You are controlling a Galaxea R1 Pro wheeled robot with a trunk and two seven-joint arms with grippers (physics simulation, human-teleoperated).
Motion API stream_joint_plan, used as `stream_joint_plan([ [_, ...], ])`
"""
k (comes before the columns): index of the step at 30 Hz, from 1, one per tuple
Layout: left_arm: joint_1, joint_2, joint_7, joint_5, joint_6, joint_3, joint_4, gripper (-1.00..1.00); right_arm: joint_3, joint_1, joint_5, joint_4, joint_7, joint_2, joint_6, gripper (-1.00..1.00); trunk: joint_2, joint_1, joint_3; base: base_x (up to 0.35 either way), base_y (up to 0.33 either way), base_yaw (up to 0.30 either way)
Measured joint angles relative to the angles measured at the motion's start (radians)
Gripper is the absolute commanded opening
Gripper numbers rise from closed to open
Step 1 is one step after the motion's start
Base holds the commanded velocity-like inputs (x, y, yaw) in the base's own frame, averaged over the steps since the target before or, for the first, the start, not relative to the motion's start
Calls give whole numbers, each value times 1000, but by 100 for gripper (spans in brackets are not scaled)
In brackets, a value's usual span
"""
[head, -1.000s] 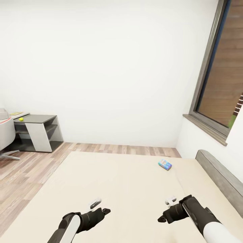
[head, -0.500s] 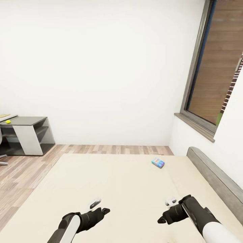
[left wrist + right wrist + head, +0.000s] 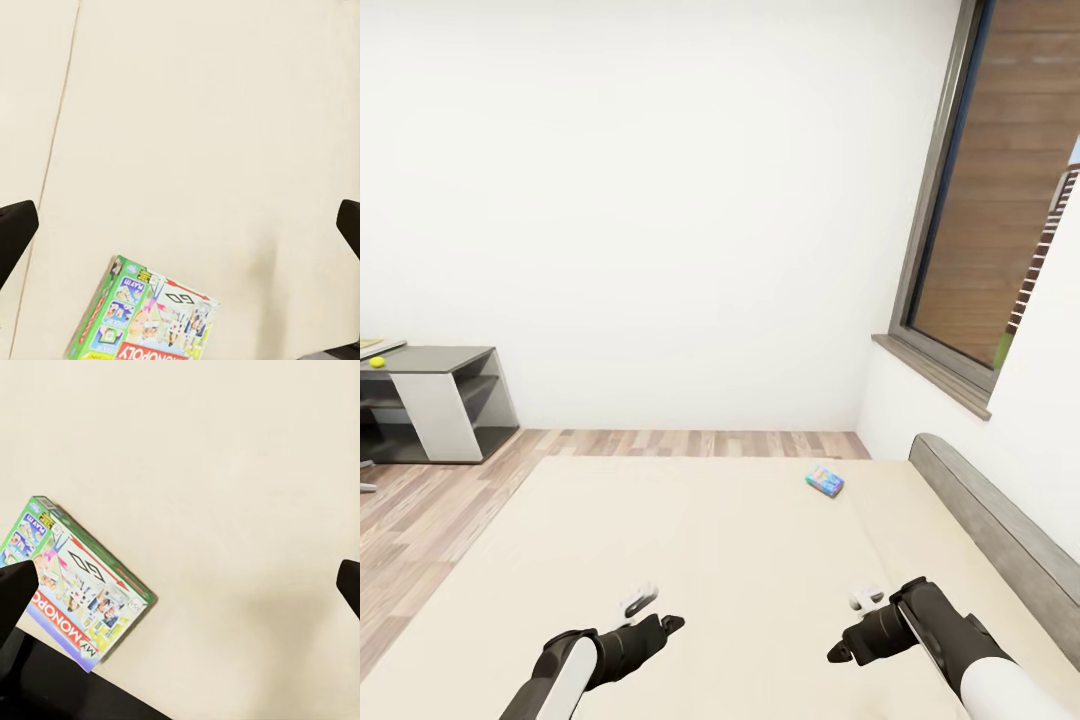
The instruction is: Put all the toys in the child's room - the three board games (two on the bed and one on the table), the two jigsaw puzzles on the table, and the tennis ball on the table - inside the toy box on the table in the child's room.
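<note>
Over the wide cream-coloured bed [image 3: 690,540] both dark arms hang low, and we have two end effectors in play. The left end effector [image 3: 660,615] sits above the near part of the mattress with its black fingers spread wide, nothing between them; from its wrist camera the fingertips [image 3: 13,232] show at either side of the frame. The right end effector [image 3: 850,625] hovers over the near right part of the bed, likewise gaping and empty-handed.

Lying flat on the bedding beneath them is the green-edged Monopoly board game box with busy colourful art [image 3: 79,585], seen from the left wrist too [image 3: 146,319], and not touching either set of fingers. Up towards the far right corner of the bed, just short of the grey wooden headboard [image 3: 1000,540], lies the small teal-blue board game box [image 3: 825,481], well apart from both arms.

Off at the left edge of the head view stands the long desk with the dark grey top and pale side panel [image 3: 430,400], and right on that tabletop's edge of frame, the little yellow-green tennis ball [image 3: 376,361]. Wood-plank floor [image 3: 420,510] runs between desk and bed, a grey-framed window [image 3: 1000,200] fills the right wall.
</note>
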Motion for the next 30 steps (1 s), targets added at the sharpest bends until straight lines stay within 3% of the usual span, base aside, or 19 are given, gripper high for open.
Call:
stream_joint_plan([
  [30,0,0,6,-1,-4,8,25,100,-1,0,0,0,2,-5,3,100,0,0,-1,0,0,-2],
])
